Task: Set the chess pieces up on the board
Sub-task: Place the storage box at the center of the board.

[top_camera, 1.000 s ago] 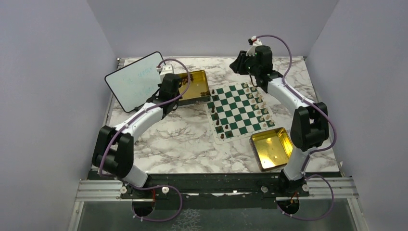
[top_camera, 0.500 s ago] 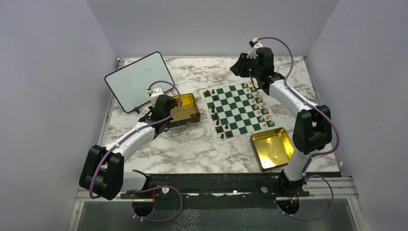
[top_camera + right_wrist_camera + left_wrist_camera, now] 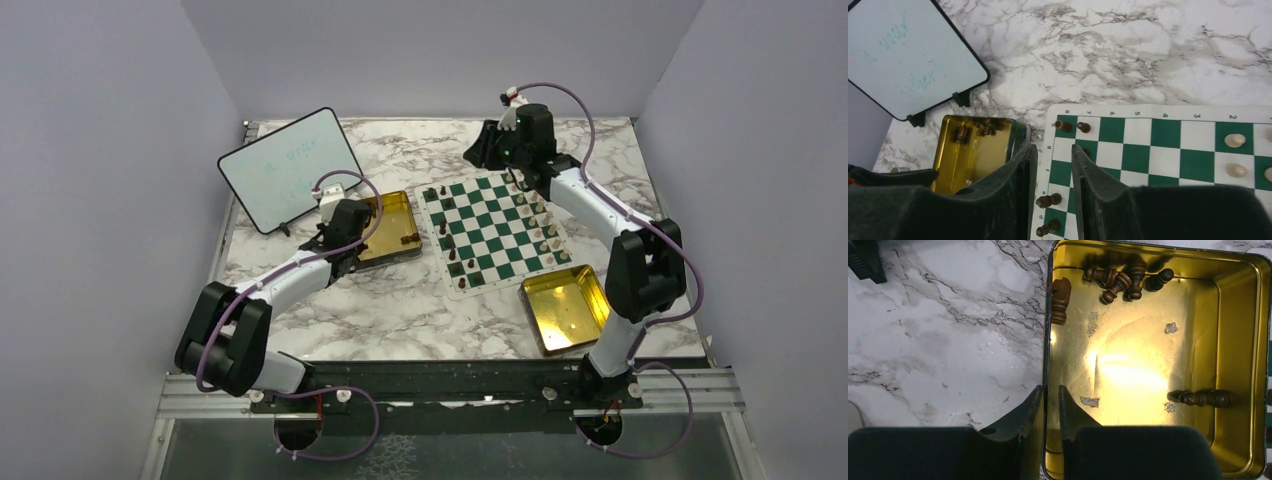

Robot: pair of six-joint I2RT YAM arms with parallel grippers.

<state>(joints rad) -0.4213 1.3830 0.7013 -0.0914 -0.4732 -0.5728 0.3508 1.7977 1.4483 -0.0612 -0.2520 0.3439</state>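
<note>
The green and white board [image 3: 495,230] lies right of centre; it also shows in the right wrist view [image 3: 1158,150]. Dark brown chess pieces [image 3: 450,240] stand along its left side and cream ones [image 3: 545,235] along its right. More dark pieces [image 3: 1120,280] lie in a gold tin [image 3: 1238,365]. My left gripper [image 3: 1050,392] is shut on that tin's left wall, one finger inside and one outside; in the top view the left gripper [image 3: 357,248] sits at the tin's near left. My right gripper [image 3: 1054,150] is open and empty, hovering over the board's far left corner [image 3: 478,152].
A white whiteboard [image 3: 290,168] with a black rim stands at the back left, just behind the held tin [image 3: 390,225]. A second gold tin [image 3: 565,308] sits at the board's near right corner. Marble tabletop, grey walls on three sides.
My left gripper has pulled the gold tin toward me, away from the whiteboard and alongside the board's left edge. My right gripper has shifted left over the board's far left corner.
</note>
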